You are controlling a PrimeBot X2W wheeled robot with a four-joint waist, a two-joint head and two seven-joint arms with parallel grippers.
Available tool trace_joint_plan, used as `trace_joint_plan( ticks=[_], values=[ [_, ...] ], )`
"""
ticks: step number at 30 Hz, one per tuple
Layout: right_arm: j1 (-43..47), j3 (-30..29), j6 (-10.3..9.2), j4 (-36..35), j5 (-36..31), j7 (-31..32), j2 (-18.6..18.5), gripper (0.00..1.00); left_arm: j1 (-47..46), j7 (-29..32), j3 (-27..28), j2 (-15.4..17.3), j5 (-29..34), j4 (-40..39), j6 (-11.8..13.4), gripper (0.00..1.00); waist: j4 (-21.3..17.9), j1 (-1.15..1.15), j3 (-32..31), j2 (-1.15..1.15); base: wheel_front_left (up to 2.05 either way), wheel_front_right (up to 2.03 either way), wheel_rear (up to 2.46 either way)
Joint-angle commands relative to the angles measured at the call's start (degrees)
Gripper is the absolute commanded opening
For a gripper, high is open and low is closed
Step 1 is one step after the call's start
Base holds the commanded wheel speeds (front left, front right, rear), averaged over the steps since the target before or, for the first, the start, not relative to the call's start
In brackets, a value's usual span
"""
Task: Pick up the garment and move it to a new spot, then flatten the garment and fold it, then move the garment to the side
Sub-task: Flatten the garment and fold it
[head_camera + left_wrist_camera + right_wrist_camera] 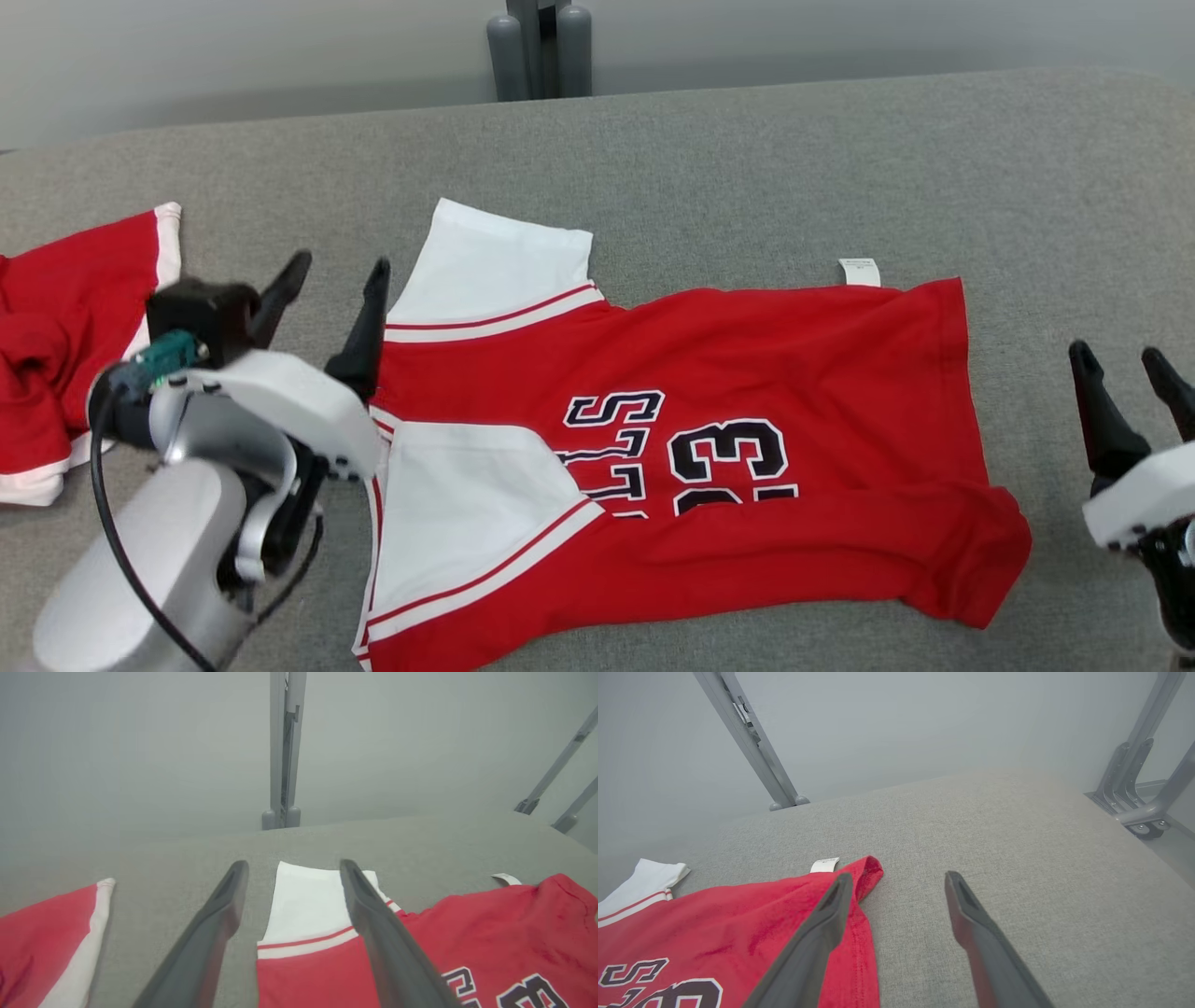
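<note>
left hand [342, 263], right hand [1117, 351] gape empty by the garment [794, 392].

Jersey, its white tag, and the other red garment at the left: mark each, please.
jersey [822, 373]: head view, plain red cloth beside the number.
white tag [859, 272]: head view, middle of the label.
other red garment [65, 308]: head view, red cloth near its white trim.

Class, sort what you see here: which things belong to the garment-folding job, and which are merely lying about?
Belongs to the job: numbered red jersey, left gripper, right gripper (both open), grey table.
Lying about: second red garment at the left, grey posts behind the table.
</note>
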Motion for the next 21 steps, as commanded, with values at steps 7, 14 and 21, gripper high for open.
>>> trace_joint_plan(
  ticks=[7, 14, 21],
  values=[
    [-12.98, 3.92, -0.02, 8.54, 2.43, -1.68, -3.53, 1.0, -17.17, 0.91, -2.27, -3.02, 1.0, 12.74, -8.27, 1.0, -0.84, 0.0, 5.35, 0.0, 0.0, 0.0, 0.0],
    [-21.24, 9.8, -0.02, 15.29, 4.81, -1.63, -4.99, 1.0, -28.57, 0.94, -5.84, -7.65, 1.9, 29.49, -15.73, 1.0, -2.0, 0.0, 10.49, 0.0, 0.0, 0.0, 0.0],
    [-26.3, 16.57, -0.02, 19.25, 8.29, -0.45, -6.26, 1.0, -36.05, 1.19, -7.24, -10.36, 1.79, 44.41, -19.84, 1.0, -3.6, 0.0, 14.98, 0.0, 0.0, 0.0, 0.0]
  ],
)
